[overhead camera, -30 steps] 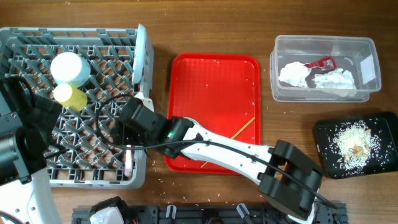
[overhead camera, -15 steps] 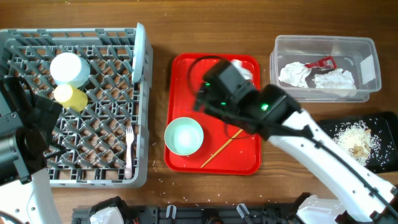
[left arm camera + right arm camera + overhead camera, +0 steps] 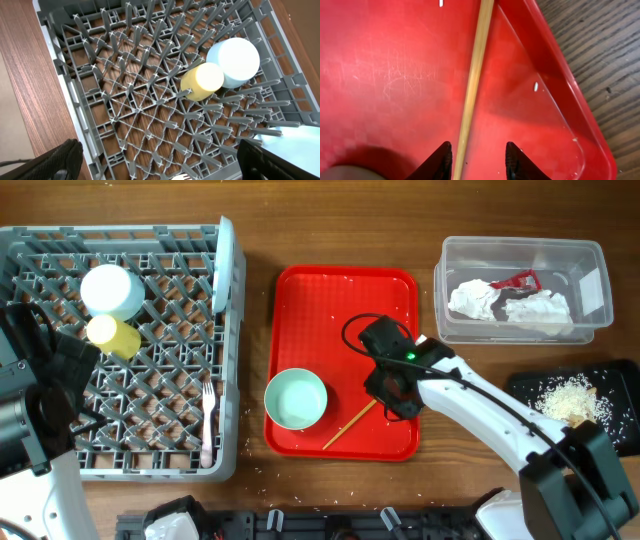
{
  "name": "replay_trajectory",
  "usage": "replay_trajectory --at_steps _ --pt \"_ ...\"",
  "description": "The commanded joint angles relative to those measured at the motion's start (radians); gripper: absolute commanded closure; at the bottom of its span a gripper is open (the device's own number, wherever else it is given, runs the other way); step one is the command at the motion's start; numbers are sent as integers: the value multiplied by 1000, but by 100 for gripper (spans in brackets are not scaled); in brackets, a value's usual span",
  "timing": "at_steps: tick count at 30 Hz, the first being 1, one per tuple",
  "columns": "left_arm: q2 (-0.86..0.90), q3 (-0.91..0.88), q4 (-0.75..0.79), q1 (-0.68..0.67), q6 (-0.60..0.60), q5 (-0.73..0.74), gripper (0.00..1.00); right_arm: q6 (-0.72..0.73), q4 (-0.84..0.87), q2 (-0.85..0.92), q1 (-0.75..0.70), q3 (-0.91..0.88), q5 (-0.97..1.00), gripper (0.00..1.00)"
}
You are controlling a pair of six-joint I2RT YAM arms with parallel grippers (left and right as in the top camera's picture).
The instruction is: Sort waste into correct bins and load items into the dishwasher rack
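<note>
While napkins [image 3: 510, 305] fill clear tub [image 3: 520, 244], rice [image 3: 565, 402] in black bin [image 3: 622, 385], fork [image 3: 207, 420] in rack [image 3: 150, 470]

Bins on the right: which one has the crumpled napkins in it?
The clear plastic rectangular tub: crumpled white paper napkins and a red wrapper scrap lie inside. The black flat rectangular bin holds pale rice-like scraps instead.

Bright, even light throughout; soft shadows, sharp overhead view, mild glare on the red tray [image 3: 395, 90], lower-left corner blurred.
</note>
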Motion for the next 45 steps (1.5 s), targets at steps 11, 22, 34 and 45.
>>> replay_trajectory --at_steps 11,22,34,45 --pt "-4 8 2 6 -17 -17 0 -2 87 216 -1 5 -110 96" --pt "-4 8 2 6 -17 -17 0 -129 12 -29 4 190 -258 96" --pt "-4 8 2 6 -17 -17 0 -152 681 66 369 187 -220 96" --pt "-4 8 2 6 -17 -17 0 -218 951 216 453 187 -284 90"
